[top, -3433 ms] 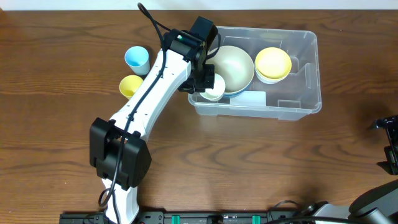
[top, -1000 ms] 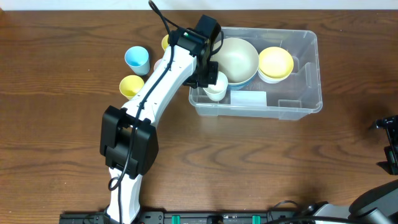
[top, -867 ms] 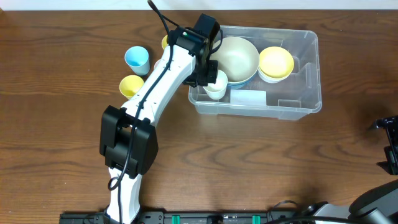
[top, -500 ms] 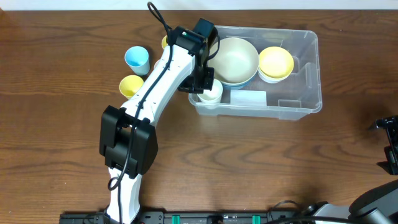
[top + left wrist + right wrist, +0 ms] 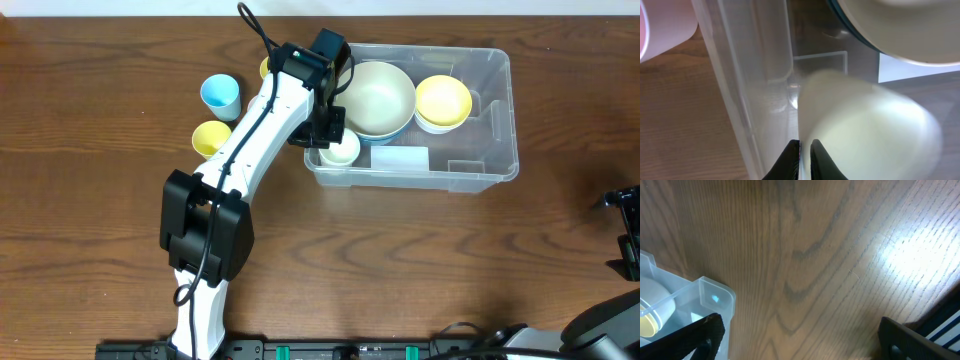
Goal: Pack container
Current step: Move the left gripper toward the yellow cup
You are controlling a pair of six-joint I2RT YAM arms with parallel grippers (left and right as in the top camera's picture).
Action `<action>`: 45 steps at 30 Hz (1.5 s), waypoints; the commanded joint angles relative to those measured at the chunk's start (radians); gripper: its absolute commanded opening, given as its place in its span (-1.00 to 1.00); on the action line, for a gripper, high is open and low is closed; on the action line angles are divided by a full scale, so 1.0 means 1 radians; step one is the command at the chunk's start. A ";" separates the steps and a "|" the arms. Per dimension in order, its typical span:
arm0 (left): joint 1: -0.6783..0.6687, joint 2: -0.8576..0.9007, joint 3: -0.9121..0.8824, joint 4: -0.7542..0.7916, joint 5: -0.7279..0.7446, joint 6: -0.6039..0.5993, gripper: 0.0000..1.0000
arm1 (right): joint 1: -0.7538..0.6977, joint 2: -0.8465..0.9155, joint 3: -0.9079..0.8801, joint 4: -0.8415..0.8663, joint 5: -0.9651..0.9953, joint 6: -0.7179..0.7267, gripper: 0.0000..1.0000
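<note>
container (image 5: 512, 105) holds big bowl (image 5: 380, 97), yellow bowl (image 5: 441, 100), white cup (image 5: 341, 153) — left gripper (image 5: 805, 152) clamped on that cup.

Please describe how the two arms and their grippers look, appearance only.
The left arm has white rounded links, boxy black joints and a black cable looping off its wrist, near a small green mark. The left gripper is black with thin fingers. The right gripper is black too.

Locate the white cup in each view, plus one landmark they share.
Overhead: white cup in the container's lower-left corner.
Left wrist: blurred, filling lower centre-right, just inside the container wall.
Right wrist: not in it.
Shared landmark: the clear container, seen in all three.
</note>
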 commanded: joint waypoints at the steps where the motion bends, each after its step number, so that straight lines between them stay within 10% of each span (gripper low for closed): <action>1: 0.005 -0.003 0.019 -0.003 -0.005 0.006 -0.79 | -0.004 -0.016 0.001 -0.001 -0.004 0.014 0.98; 17: 0.013 -0.011 0.130 -0.062 -0.005 0.053 -0.44 | -0.004 -0.016 0.001 -0.001 -0.004 0.014 0.98; 22: 0.040 -0.042 0.336 -0.183 -0.048 0.085 0.31 | -0.004 -0.016 0.001 -0.001 -0.004 0.014 0.99; 27: 0.108 -0.100 0.397 -0.259 -0.182 0.069 0.60 | -0.004 -0.016 0.001 -0.001 -0.004 0.014 0.99; 45: 0.505 -0.104 0.105 -0.260 -0.179 -0.126 0.64 | -0.004 -0.016 0.001 -0.001 -0.004 0.014 0.99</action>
